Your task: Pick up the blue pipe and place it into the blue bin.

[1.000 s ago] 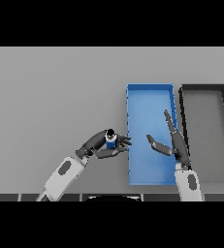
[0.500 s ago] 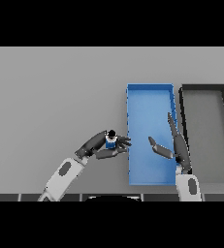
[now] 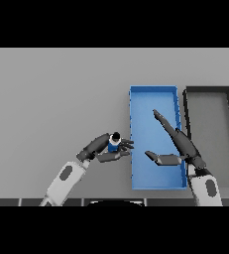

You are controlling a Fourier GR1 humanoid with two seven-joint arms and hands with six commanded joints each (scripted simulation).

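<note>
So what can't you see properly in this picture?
- Blue pipe, head view: mostly wrapped by the left hand; its shape stays unclear.
- Blue bin floor: partly covered by the right hand.
- Dark bin: its right side is cut by the picture's edge.

The left hand (image 3: 100, 148) grips the blue pipe (image 3: 114, 145) just left of the blue bin (image 3: 153, 90). The right hand (image 3: 178, 149) hovers spread over the bin.

L hand (image 3: 102, 150) w/ blue pipe (image 3: 114, 144) barely moved — R hand (image 3: 181, 147) drifted slightly right.
</note>
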